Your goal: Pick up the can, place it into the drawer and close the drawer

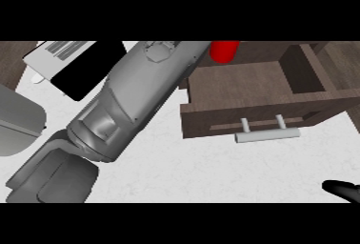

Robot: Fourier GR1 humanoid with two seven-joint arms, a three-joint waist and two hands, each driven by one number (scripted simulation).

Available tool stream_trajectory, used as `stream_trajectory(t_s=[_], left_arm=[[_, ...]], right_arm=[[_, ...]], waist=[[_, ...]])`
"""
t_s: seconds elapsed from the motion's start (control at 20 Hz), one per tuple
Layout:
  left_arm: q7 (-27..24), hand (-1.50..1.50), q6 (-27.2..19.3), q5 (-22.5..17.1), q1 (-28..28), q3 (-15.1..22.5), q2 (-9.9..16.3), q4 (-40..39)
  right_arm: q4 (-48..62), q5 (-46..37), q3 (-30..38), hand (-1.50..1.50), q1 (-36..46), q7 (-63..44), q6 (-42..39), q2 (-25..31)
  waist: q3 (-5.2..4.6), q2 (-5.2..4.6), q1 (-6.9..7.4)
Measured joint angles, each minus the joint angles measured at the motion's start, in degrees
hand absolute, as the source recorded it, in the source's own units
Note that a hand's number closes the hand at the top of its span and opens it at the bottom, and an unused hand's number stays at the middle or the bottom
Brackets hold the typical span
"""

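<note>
The red can (225, 51) shows at the picture's top, above the back left corner of the open brown drawer (246, 90). My left forearm (134, 100) crosses from the lower left up to the can. The left hand (201, 47) lies at the forearm's far end beside the can and is almost wholly hidden. Whether it holds the can cannot be made out. The drawer's inside is bare wood, and its pale bar handle (265, 136) faces me. My right hand (343, 190) rests open at the lower right edge, apart from the drawer.
An open laptop with a keyboard and black screen lies at the upper left. A grey rounded vessel (17, 121) sits at the left edge. The white counter (211, 171) stretches in front of the drawer.
</note>
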State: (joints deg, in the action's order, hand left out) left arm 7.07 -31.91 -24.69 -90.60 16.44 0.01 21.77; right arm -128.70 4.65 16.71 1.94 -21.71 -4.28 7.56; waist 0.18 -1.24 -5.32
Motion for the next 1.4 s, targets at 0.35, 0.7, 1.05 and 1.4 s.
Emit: stream_trajectory(t_s=[0.35,0.7,1.05,1.4], left_arm=[[-1.55,-1.5,-3.99,-2.48,-1.73,1.75,0.0,-2.72],[-3.57,-1.5,-5.18,-5.4,-2.38,1.4,-0.01,-3.88],[-5.36,-1.5,-5.14,-8.76,-3.15,-0.15,-0.01,-4.15],[-7.38,-1.5,-4.66,-9.6,-3.63,-0.5,-0.01,-5.09]], right_arm=[[0.46,-1.43,-0.77,-1.5,2.51,-0.35,-0.5,1.94],[2.11,-7.35,-3.04,-1.5,3.55,4.72,-2.73,4.8],[6.05,-19.07,-7.94,-1.5,7.73,8.09,-3.45,9.08],[14.96,-32.92,-14.91,-1.5,12.17,12.29,-1.37,11.0]], waist=[[0.03,-0.32,-0.89],[0.02,-0.43,-0.47],[-0.04,-0.6,0.5],[-0.07,-0.3,2.39]])
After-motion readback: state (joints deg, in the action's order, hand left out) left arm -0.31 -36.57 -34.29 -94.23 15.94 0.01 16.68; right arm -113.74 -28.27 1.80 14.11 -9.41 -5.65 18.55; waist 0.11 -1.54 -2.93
